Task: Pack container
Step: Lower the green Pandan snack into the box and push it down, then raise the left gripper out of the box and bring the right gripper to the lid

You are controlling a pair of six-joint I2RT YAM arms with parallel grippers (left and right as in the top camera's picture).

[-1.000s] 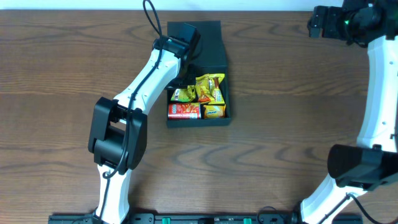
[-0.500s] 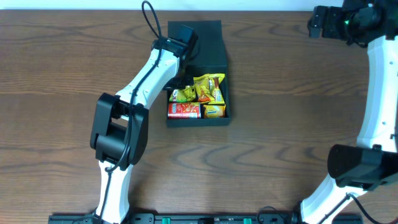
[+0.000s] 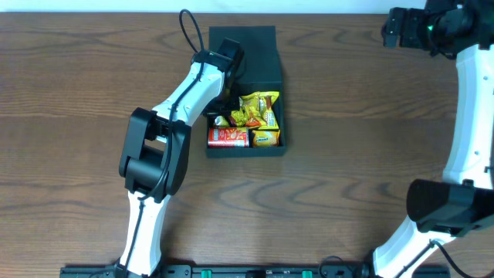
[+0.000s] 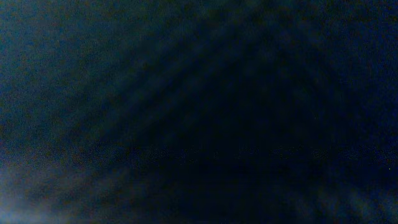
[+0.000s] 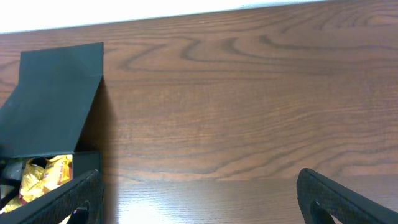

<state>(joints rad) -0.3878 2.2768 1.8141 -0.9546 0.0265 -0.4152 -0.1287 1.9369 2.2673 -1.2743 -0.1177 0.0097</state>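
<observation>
The dark container (image 3: 245, 150) sits mid-table with its flap lid (image 3: 260, 52) open toward the back. Yellow snack packets (image 3: 259, 110) and a red packet (image 3: 228, 137) lie inside. My left gripper (image 3: 230, 57) is down inside the box at its left side, level with the snack packets. Its wrist view is filled by a dark blurred surface (image 4: 199, 112), so its fingers are hidden. My right gripper (image 5: 199, 199) is open and empty, far off at the back right (image 3: 395, 28). Its view shows the lid (image 5: 56, 99) and the yellow packets (image 5: 46, 174) at the left.
The wooden table (image 3: 370, 154) surrounds the container. Its back edge (image 5: 249, 7) meets a white surface. My left arm (image 3: 185, 93) crosses the container's left side.
My left arm has shifted slightly, with the gripper lowering into the box and the elbow moving right. The right arm has not moved.
</observation>
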